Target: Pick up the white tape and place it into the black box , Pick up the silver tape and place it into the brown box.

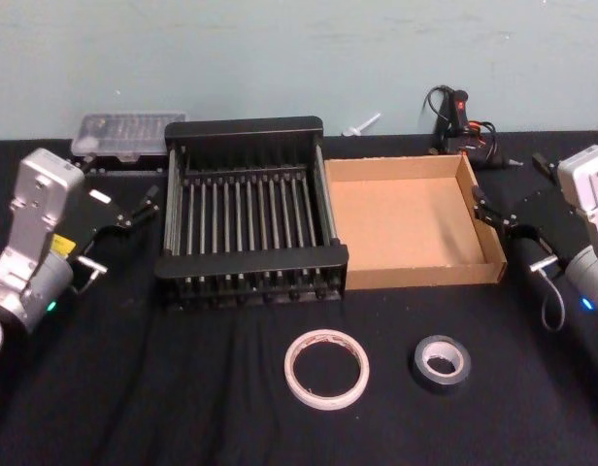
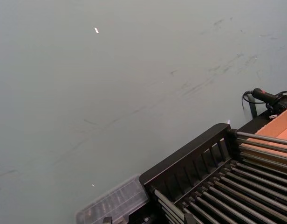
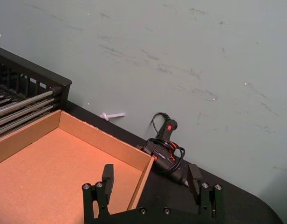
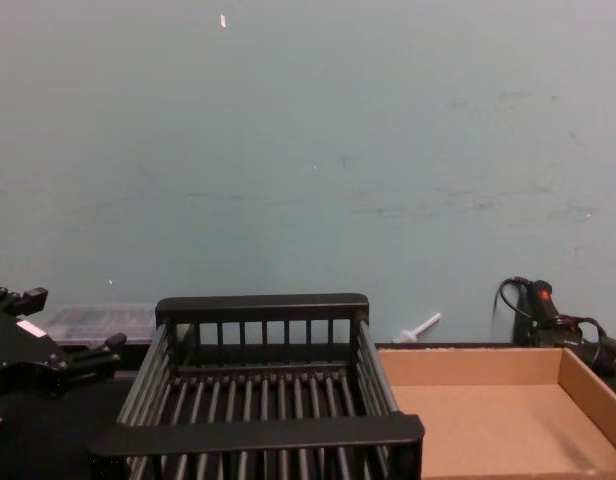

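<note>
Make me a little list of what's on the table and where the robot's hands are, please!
white tape: flat on the table, in front of the black box
silver tape: flat, in front of the brown box
boxes: side by side, nothing inside
left gripper: open, left of the black box
right gripper: open, beside the brown box's right wall
tapes moved: none yet

The black slatted plastic crate (image 1: 249,214) and the shallow tan cardboard box (image 1: 414,221) sat side by side on the black-draped surface (image 1: 134,388), touching, the crate to the left. In front of them lay the flat white tape roll (image 1: 326,368) and, to its right, the grey tape roll (image 1: 441,363), apart. Behind the crate's left corner sat a clear plastic case (image 1: 126,134); behind the cardboard box's right corner lay a black glue gun (image 1: 459,118). The left tool (image 1: 113,236) stood left of the crate, the right tool (image 1: 508,228) just right of the box.
</note>
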Motion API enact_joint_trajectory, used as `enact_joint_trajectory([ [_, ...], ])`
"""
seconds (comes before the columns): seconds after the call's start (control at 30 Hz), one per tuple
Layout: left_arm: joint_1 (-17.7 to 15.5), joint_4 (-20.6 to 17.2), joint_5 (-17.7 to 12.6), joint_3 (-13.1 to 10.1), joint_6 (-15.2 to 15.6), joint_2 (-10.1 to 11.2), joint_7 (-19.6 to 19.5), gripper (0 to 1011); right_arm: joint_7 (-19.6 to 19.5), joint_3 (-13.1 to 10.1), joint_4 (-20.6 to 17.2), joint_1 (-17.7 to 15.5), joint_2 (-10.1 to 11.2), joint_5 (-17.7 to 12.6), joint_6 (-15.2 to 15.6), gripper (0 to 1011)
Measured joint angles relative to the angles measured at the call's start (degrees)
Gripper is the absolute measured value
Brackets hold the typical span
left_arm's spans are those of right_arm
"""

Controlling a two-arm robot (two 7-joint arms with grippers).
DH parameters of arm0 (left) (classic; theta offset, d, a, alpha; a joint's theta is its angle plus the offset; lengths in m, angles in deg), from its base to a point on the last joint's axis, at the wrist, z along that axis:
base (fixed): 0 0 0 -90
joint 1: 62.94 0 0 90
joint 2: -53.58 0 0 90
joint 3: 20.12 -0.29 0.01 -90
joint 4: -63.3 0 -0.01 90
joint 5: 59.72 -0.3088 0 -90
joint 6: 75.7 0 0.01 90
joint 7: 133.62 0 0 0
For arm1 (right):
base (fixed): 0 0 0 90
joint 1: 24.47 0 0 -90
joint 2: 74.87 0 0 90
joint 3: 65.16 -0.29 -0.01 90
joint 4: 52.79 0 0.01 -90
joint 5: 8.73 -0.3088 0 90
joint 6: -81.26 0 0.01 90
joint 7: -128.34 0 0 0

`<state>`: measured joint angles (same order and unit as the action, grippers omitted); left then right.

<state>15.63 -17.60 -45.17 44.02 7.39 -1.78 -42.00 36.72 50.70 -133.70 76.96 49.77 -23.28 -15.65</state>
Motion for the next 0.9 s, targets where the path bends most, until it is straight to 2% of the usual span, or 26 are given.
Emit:
enact_joint_trajectory([
  [0.9,0.00,0.00,0.00,0.00,0.00,0.00,0.00,1001,0.00,0.00,0.00,0.00,0.00,0.00,0.00,1002],
])
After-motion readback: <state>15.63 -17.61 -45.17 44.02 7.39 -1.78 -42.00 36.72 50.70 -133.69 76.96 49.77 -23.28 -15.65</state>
